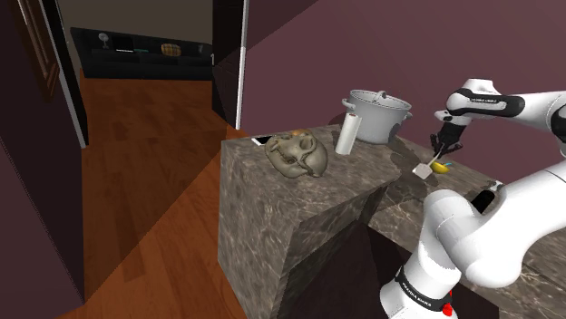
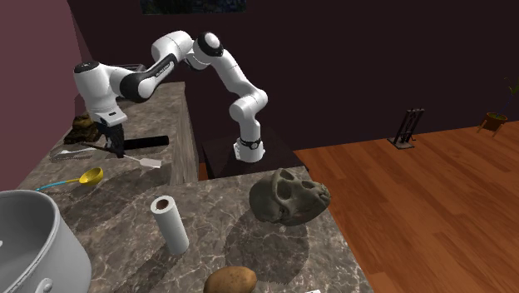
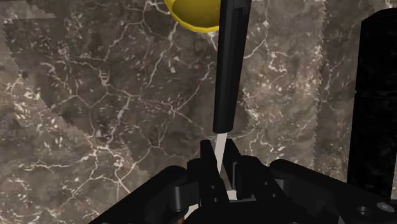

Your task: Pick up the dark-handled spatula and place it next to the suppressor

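Lid shuts the grey pot, contents hidden. Black gripper clenches the dark-handled, white-bladed spatula, blade pointing four o'clock in the second exterior view, near the black cylindrical suppressor.

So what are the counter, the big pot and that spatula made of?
Counter: looks like veined stone, marble perhaps, dark grey-brown with white veins. Pot: plain matte grey, probably metal, though nothing shines. Spatula, clasped in the fingers: black matte handle, maybe plastic; pale thin neck, material unclear.
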You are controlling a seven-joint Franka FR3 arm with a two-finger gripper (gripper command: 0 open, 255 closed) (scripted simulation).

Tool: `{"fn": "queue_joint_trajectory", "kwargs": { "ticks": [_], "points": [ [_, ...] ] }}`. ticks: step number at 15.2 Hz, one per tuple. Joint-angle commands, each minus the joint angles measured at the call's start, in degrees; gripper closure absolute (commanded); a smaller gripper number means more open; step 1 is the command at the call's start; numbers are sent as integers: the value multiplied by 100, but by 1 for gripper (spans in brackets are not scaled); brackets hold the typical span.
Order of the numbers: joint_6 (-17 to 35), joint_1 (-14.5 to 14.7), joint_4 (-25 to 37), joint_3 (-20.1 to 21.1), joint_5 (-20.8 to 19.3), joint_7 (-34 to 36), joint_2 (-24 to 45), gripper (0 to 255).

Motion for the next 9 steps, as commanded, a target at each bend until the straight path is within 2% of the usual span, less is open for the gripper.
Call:
{"fn": "queue_joint_trajectory", "kwargs": {
  "ticks": [1,9],
  "points": [
    [83,47,-35,-100,-66,5,-51,255],
    [525,149,-383,-421,-339,176,-224,255]
  ]
}}
